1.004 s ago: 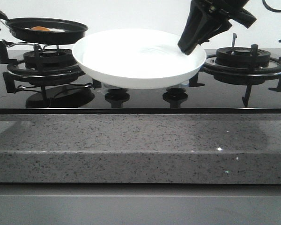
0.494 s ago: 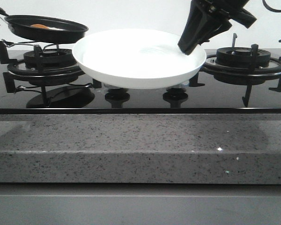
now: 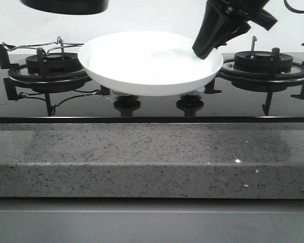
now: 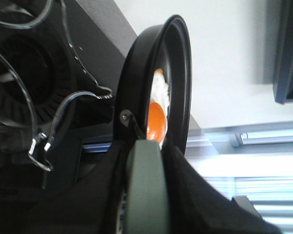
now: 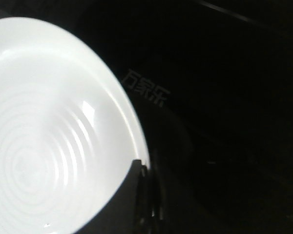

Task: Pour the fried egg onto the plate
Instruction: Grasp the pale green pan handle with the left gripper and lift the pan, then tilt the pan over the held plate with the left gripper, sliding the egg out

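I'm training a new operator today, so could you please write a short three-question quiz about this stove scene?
1. True or false: the fried egg is already on the plate.
2. Which hand grips the plate's rim: A) left, B) right?
3. Fill in: in the front view, the frying pan is held above the ____ burner.

Key:
1. False. The egg lies in the pan, and the plate shows bare white.
2. B. The right hand clamps the rim; the left hand holds the pan's handle.
3. Left.
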Controlling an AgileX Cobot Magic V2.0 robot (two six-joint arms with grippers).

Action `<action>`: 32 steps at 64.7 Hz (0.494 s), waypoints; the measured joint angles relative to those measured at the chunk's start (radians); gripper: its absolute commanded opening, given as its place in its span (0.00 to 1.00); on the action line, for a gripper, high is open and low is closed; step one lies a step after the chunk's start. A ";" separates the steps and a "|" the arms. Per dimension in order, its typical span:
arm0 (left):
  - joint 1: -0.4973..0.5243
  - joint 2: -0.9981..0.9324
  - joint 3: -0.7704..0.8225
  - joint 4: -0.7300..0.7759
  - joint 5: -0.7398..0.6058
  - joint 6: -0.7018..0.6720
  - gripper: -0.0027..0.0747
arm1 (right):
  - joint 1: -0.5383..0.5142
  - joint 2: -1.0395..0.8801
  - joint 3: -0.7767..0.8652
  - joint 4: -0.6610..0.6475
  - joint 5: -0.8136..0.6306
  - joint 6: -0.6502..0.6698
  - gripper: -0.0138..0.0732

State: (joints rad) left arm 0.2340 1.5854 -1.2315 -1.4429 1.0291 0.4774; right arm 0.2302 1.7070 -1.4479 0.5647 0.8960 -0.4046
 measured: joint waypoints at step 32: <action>-0.250 -0.228 0.020 0.180 -0.190 0.216 0.01 | 0.000 0.000 0.000 0.000 0.000 0.000 0.08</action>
State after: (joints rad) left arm -0.0156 1.3575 -1.2115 -1.2627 0.8388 0.6933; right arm 0.2302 1.7070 -1.4479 0.5647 0.8960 -0.4046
